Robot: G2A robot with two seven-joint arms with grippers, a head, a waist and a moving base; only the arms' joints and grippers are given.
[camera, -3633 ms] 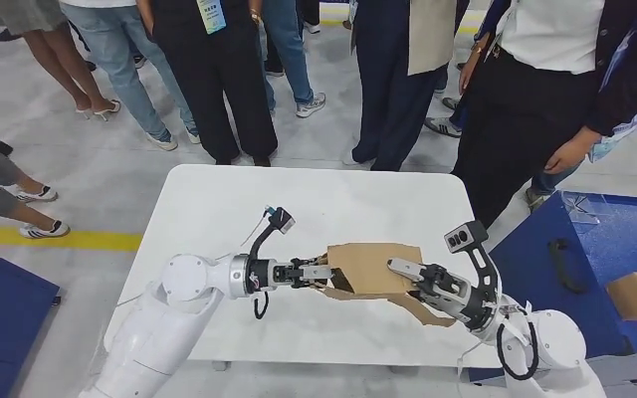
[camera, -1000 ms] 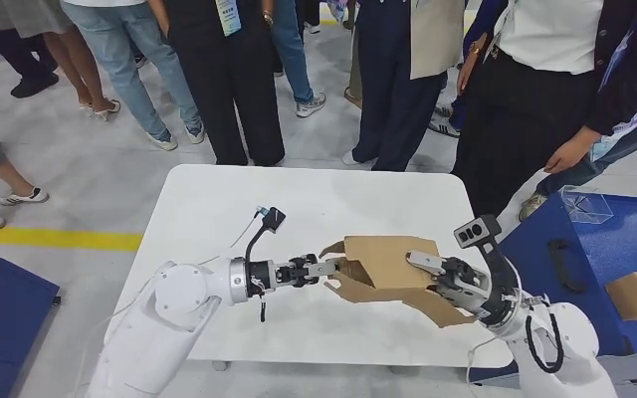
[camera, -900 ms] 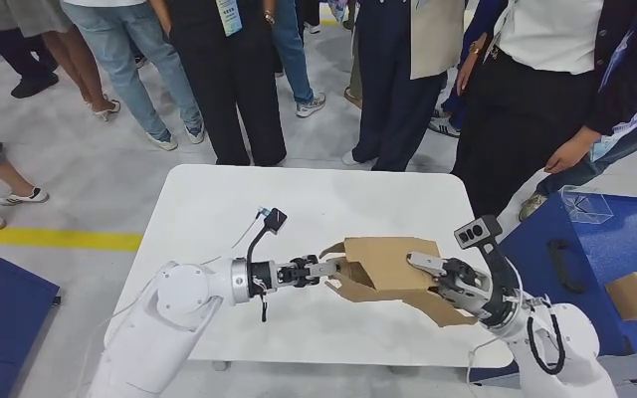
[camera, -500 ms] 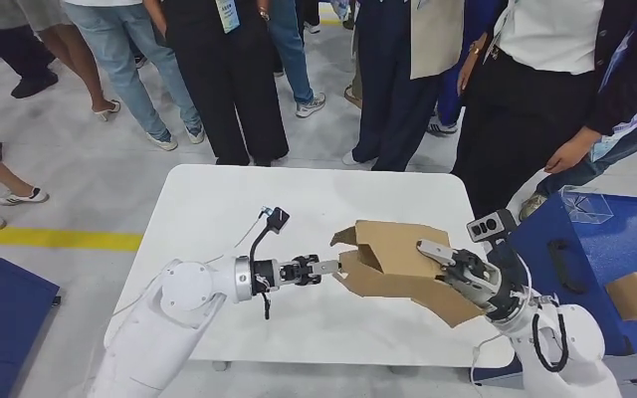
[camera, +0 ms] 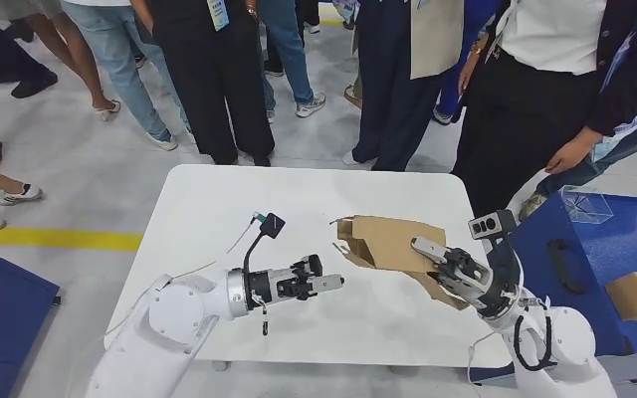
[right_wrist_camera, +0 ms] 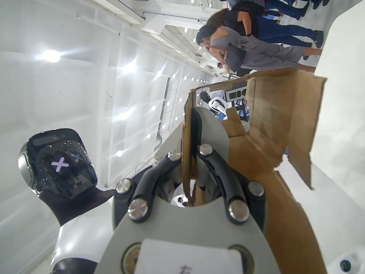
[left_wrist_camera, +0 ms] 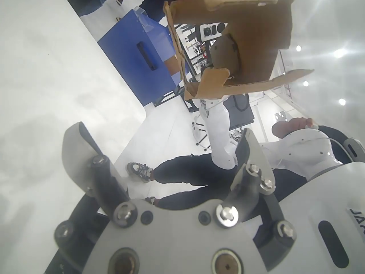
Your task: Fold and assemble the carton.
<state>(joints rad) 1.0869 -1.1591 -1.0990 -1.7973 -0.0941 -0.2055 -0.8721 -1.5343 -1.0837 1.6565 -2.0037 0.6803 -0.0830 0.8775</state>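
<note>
The left gripper (camera: 331, 284) hangs well above the white table (camera: 229, 204). Its jaws stand wide apart, and nothing is between its two fingers (left_wrist_camera: 81, 141).

The carton (camera: 383, 242) lies straight ahead of these open jaws, but well apart from them. In the left wrist view it (left_wrist_camera: 251, 24) seems to be raised off the table, with no part resting on it. Its open end, with loose flaps sticking out, is turned toward the left jaws, so I look a little way into the hollow from that side. The long axis runs roughly on the line from the left jaws toward the other arm, a little slanted.

The right gripper (camera: 430, 251) holds the far end of the carton. Its jaws are closed on one cardboard wall. In the right wrist view one finger (right_wrist_camera: 209, 132) lies flat against the inner side of this wall, and the other finger is in sight on the outer side. From these jaws the carton (right_wrist_camera: 273, 121) goes forward and away, toward the left arm.

I judge that the carton is only half erected and the flaps are not yet folded. The right arm has it, so the free left gripper is the one to come forward to the near flaps, along the carton's axis.
</note>
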